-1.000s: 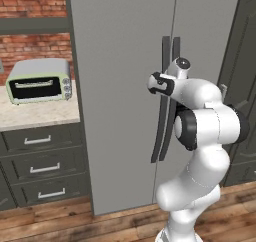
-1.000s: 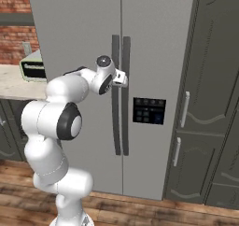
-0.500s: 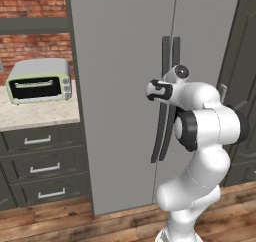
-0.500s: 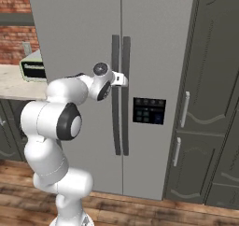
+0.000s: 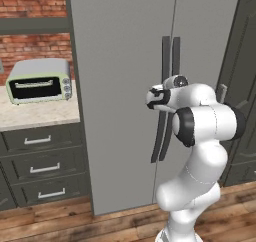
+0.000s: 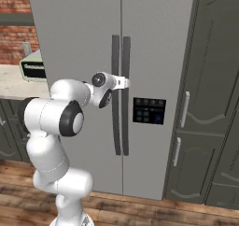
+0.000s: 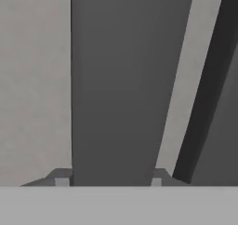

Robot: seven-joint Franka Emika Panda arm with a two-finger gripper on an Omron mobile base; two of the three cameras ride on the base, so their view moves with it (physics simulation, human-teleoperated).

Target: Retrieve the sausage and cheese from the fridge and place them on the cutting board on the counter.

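1. The fridge (image 5: 125, 86) stands with both doors fully closed; it is a tall, flat grey unit between the counter on one side and dark tall cabinets (image 6: 210, 103) on the other.
2. Two long, dark, curved handles run down the middle of the fridge, side by side at the seam between the doors. The left door handle (image 6: 115, 94) and the right door handle (image 6: 126, 57) are close to each other but do not touch.
3. The gripper (image 7: 108, 180) is at the left door handle, at about mid-height of the fridge. In the hand view the handle passes straight between the two fingertips (image 7: 61, 181), one tip showing at each edge of the bar, right against it. The fingers appear closed onto the handle; firm contact cannot be fully confirmed.
4. The right base view shows the gripper (image 6: 122, 83) reaching level from the arm to the handles; the left base view shows the hand (image 5: 156, 99) in front of them.
5. A dark control panel (image 6: 149, 110) sits on the right door, beside the handles.
6. The counter (image 5: 35, 117), beige and speckled, carries a pale green toaster oven (image 5: 39, 81) against the brick wall (image 5: 30, 1).
7. Grey drawers (image 5: 42, 168) with silver handles lie below the counter.
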